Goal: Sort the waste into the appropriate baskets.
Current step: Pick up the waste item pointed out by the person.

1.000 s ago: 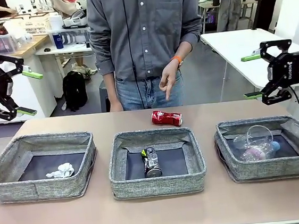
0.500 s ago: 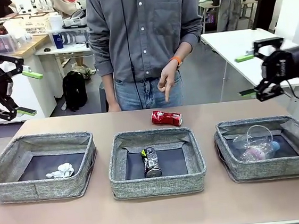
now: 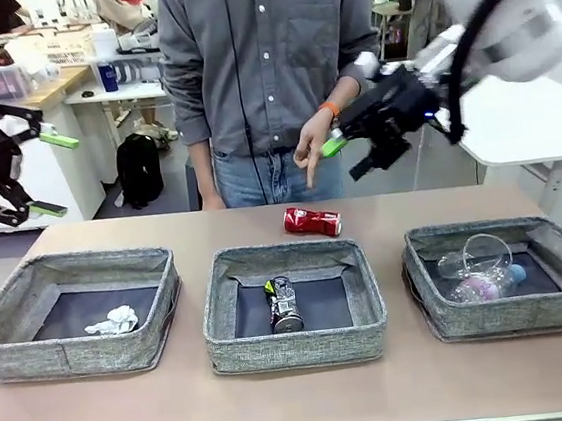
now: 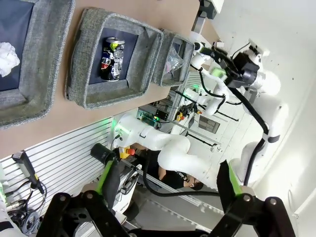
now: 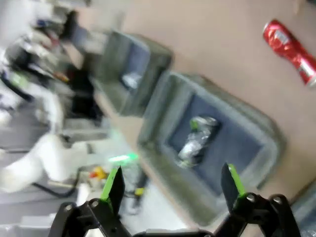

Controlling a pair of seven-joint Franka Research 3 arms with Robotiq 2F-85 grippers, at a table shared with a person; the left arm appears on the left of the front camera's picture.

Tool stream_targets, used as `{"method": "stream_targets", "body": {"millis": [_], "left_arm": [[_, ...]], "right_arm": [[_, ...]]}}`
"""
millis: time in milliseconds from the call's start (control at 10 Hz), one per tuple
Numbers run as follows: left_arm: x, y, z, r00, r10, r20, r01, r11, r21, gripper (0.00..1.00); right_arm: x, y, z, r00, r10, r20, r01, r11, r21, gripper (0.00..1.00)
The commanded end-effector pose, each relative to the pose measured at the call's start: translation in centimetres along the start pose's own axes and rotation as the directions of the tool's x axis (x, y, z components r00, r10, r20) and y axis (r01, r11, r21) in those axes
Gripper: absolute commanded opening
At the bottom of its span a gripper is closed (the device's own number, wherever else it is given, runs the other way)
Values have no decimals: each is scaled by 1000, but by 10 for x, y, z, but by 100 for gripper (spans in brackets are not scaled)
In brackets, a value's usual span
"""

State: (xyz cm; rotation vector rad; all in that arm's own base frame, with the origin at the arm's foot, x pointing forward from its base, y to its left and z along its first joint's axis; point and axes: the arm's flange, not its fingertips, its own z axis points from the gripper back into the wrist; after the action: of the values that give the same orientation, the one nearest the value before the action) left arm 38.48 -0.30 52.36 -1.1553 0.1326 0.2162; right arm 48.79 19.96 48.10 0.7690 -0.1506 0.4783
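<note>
right gripper (image 3: 356,159) jaws spread, empty, high over the table's far side beside the person's hand (image 3: 313,152). left gripper (image 3: 54,174) also wide open, parked off the left edge. judged step: reach for the red crushed can (image 3: 312,221), lying on bare table just beyond the middle basket (image 3: 297,347). can lies flat, long axis roughly left-right, slightly skewed. best approach: descend from above, fingers set across the short width, clear of the basket's far wall and the hand.
</note>
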Motion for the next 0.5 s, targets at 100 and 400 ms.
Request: {"method": "stream_targets", "body": {"millis": [100,400], "left_arm": [[-1,-2,0,1000,-6,8,6,1000,-11,100],[-1,-2,0,1000,-6,8,6,1000,-11,100]], "right_arm": [[-1,12,-46,783,618,-79,-449,471,-759,100],[-3,4,-37,880,473,49,-232,517,-824,100]]}}
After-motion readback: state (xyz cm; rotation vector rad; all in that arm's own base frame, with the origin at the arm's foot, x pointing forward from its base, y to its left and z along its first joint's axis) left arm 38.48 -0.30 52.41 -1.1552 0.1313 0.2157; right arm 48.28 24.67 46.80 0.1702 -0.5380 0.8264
